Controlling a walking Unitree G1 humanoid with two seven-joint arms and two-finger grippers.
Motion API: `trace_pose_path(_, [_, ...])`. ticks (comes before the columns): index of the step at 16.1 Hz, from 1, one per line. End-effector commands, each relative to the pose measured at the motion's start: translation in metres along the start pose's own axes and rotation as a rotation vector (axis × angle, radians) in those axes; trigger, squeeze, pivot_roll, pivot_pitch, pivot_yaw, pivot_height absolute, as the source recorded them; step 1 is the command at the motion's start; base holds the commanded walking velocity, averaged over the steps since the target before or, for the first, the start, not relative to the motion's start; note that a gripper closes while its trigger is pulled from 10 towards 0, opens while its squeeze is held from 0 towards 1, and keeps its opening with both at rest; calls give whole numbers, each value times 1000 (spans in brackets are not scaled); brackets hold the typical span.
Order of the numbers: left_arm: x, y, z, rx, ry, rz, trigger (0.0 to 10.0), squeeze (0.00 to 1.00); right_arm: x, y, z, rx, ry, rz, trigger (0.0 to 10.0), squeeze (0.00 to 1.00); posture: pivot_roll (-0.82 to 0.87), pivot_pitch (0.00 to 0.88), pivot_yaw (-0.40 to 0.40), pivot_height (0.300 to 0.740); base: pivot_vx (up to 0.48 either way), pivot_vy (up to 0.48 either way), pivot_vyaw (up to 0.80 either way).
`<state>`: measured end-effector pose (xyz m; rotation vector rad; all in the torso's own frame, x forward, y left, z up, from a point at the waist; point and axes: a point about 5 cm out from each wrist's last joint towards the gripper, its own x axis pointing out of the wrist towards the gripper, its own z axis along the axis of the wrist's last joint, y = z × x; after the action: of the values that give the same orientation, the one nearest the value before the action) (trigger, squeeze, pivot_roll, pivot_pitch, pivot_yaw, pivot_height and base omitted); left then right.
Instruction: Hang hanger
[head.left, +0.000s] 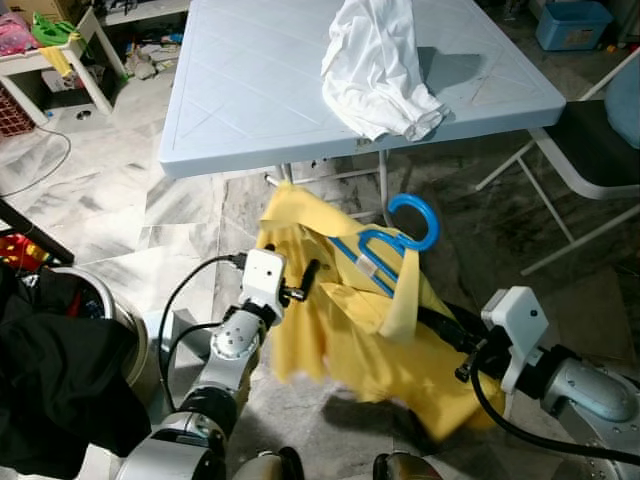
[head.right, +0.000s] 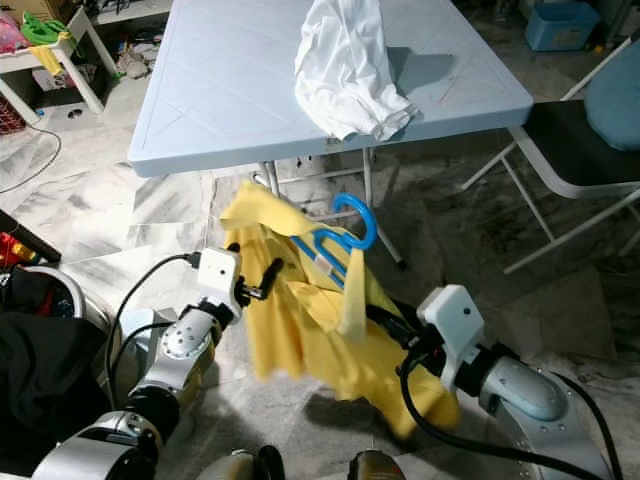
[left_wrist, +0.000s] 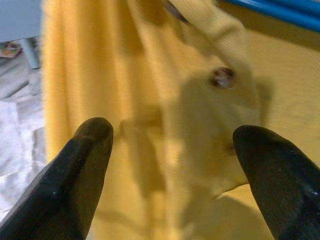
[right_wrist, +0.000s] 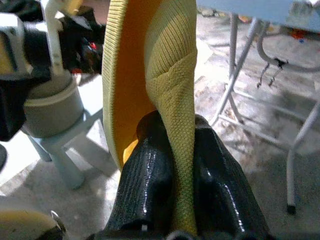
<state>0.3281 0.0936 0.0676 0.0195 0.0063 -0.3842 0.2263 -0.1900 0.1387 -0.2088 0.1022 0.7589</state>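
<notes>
A yellow shirt hangs on a blue hanger low in front of me, below the table's front edge. The hanger's round hook sticks up above the collar. My right gripper is shut on a fold of the yellow fabric; in the eye views its fingers reach under the shirt from the right. My left gripper stands open right against the shirt's front, near a button. Seen from my head, it sits at the shirt's left side.
A pale blue table stands ahead with a white garment heaped at its front right. A folding chair is at the right. A round basket beside dark clothes sits at my left.
</notes>
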Motion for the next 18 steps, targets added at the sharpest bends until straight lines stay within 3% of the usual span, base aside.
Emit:
trace_pose_path(1, [2,-1,6,-18,-27,-25,10000,1000,2,6,14,-15,-58,34,10000,0,-206,159,92,740,0,0,0])
trace_pose_path(4, [2,-2,2,2,-1,-37,10000,992,6,16,15,14,-63,81,10000,0,-205,161,94,740,0,0,0])
trace_pose_path(5, [2,-1,2,11,6,-28,10000,0,4,19,17,21,-65,99,10000,0,-205,162,93,740,0,0,0])
trace_pose_path(10, [10,5,13,3,-16,-39,10000,0,-22,23,20,55,-30,152,10000,0,-218,166,101,740,0,0,0])
trace_pose_path(11, [10,7,13,5,-15,-37,6510,0,-24,24,22,58,-33,155,10000,0,-221,167,102,740,0,0,0])
trace_pose_path(12, [10,7,13,6,-14,-43,0,0,-28,24,24,56,-26,161,10000,0,-228,166,106,740,0,0,0])
trace_pose_path(18, [8,13,12,19,2,-56,0,0,-43,14,25,38,17,129,10000,0,-237,168,114,740,0,0,0])
